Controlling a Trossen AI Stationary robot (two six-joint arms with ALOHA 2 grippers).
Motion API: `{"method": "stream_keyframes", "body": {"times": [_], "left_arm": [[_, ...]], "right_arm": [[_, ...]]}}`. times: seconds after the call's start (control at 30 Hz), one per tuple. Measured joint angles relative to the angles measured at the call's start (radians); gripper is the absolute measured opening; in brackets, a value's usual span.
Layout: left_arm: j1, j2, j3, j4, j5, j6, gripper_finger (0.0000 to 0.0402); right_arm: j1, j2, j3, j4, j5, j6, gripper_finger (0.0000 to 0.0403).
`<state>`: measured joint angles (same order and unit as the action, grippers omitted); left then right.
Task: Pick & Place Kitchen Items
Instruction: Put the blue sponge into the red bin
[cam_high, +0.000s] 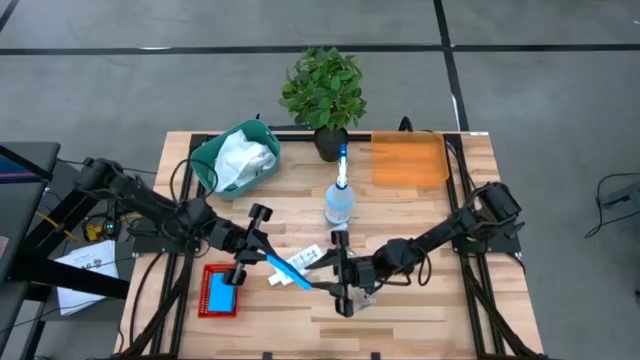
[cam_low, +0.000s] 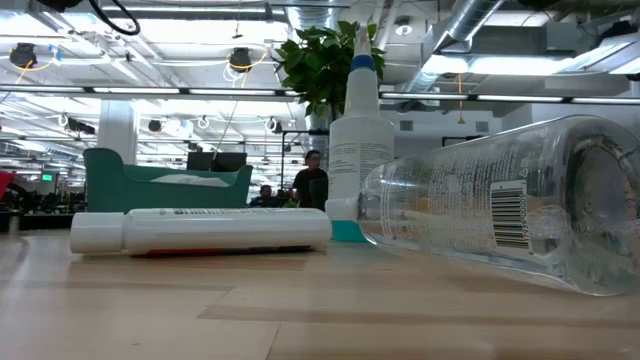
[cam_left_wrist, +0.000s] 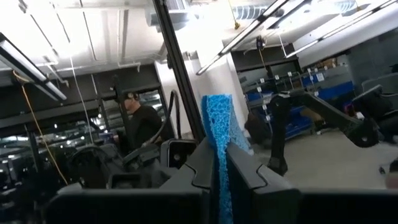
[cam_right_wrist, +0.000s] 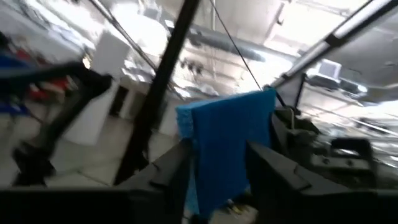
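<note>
Blue flat sponge spans the gap between both grippers at lower centre. We see the left gripper clamped on its left end; the right gripper stands part-open around its right end, long axis running left-right.

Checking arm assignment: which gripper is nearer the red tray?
Left. The left gripper, fingers shut on the blue sponge, hovers just beside the red tray; the right gripper sits farther off, across the sponge.
</note>
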<state>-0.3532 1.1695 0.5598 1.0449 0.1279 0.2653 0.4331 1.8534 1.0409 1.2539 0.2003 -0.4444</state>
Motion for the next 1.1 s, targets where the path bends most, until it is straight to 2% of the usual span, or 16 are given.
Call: {"method": "stream_keyframes", "body": {"times": [0.17,0.3,0.47,0.67,1.1], "left_arm": [[-0.001,-0.086,0.000,-0.180,0.000,0.000,0.0007],[0.000,-0.139,0.000,-0.308,-0.001,0.000,0.0008],[0.001,-0.168,0.000,-0.425,-0.025,-0.023,0.0008],[0.006,-0.161,0.000,-0.460,-0.169,-0.087,0.0008],[0.100,-0.216,0.000,-0.698,-0.190,-0.163,0.0008]], "right_arm": [[0.030,-0.057,0.000,-0.130,0.099,-0.063,0.0214],[0.055,-0.135,0.000,-0.259,0.192,-0.055,0.0242],[0.072,-0.220,0.000,-0.429,0.220,0.007,0.0242],[0.071,-0.303,0.000,-0.639,0.220,0.126,0.0235],[0.078,-0.361,0.000,-0.893,0.220,0.319,0.0232]]}}
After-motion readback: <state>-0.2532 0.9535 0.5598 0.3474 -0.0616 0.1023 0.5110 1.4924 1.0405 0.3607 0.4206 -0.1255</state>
